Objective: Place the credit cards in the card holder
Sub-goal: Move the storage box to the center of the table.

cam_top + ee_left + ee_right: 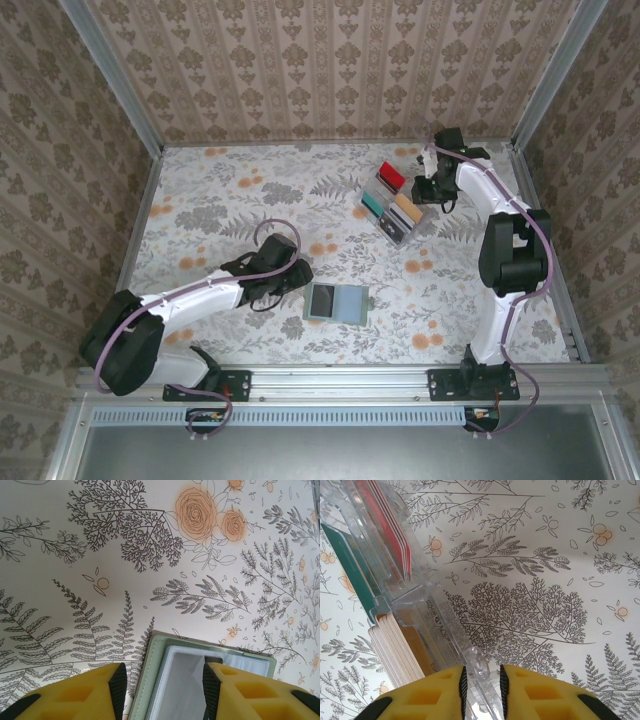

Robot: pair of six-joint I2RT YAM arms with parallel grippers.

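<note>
table [220, 190] has a floral cloth, ferns and orange roses all over; sage-green card holder [337, 302] lies open flat near the front edge, about the middle; clear tray [427, 600] sits further back on the right, well apart from it

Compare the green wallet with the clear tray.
The wallet is opaque sage green; the tray is clear plastic. The wallet lies opened flat; the tray stands cards on edge in compartments. The wallet sits near the front edge of the table; the tray sits farther back, to the right. Both are rectangular and rest on the floral cloth.
</note>
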